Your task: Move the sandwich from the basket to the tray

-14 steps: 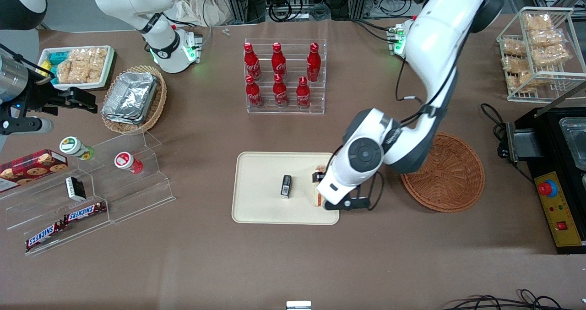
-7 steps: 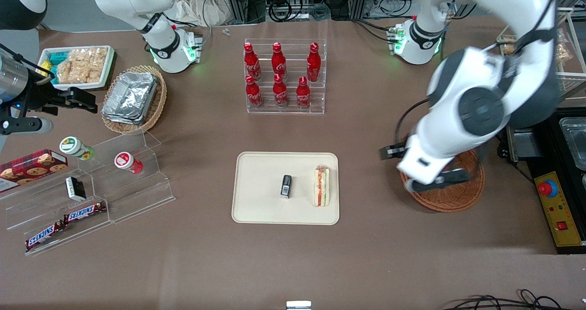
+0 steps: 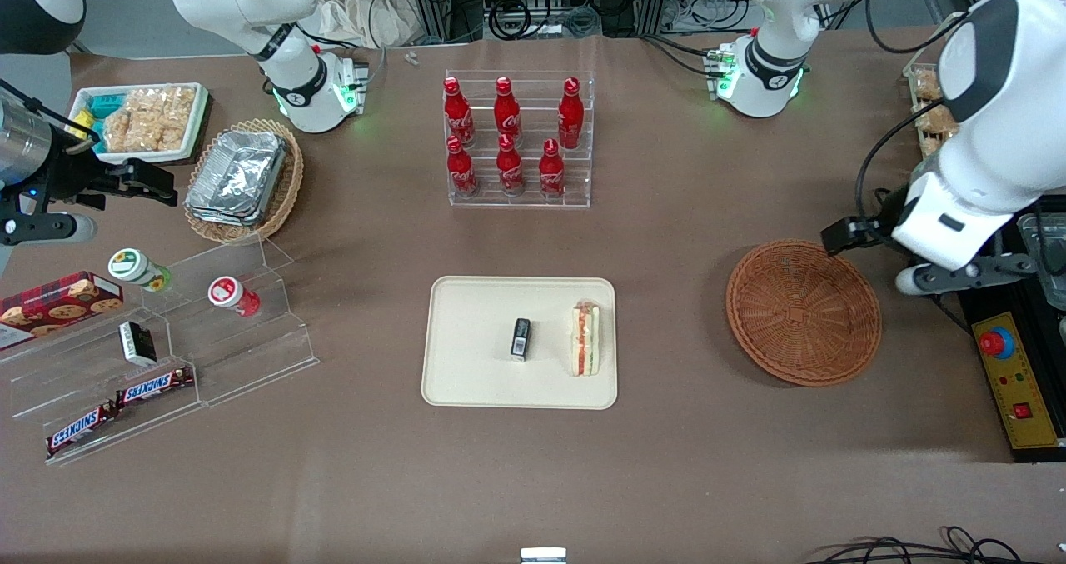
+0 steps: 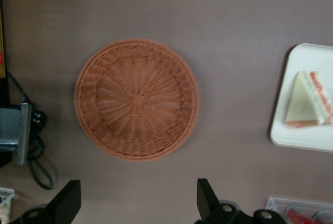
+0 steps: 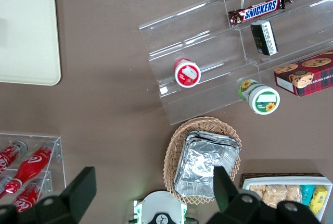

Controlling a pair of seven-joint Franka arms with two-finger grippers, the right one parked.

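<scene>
Since a second ago the left arm has swung off the tray (image 3: pixel 466 372) toward its own end of the surface. Its pincer (image 4: pixel 136 203) hangs wide open, empty, above the bare basket (image 3: pixel 804 312). The sandwich (image 3: pixel 585 338) lies on the tray; placement looks done, only retreat remains.

Even, bright overhead light, no harsh glare. Soft shadow under tray (image 3: pixel 466 389) rim and basket (image 3: pixel 804 312) edge. Gripper (image 4: pixel 136 203) fingers wide apart, dark and slightly soft in left wrist view. Foil containers (image 3: pixel 237 174) show mild sheen. Front view sharp throughout.
</scene>
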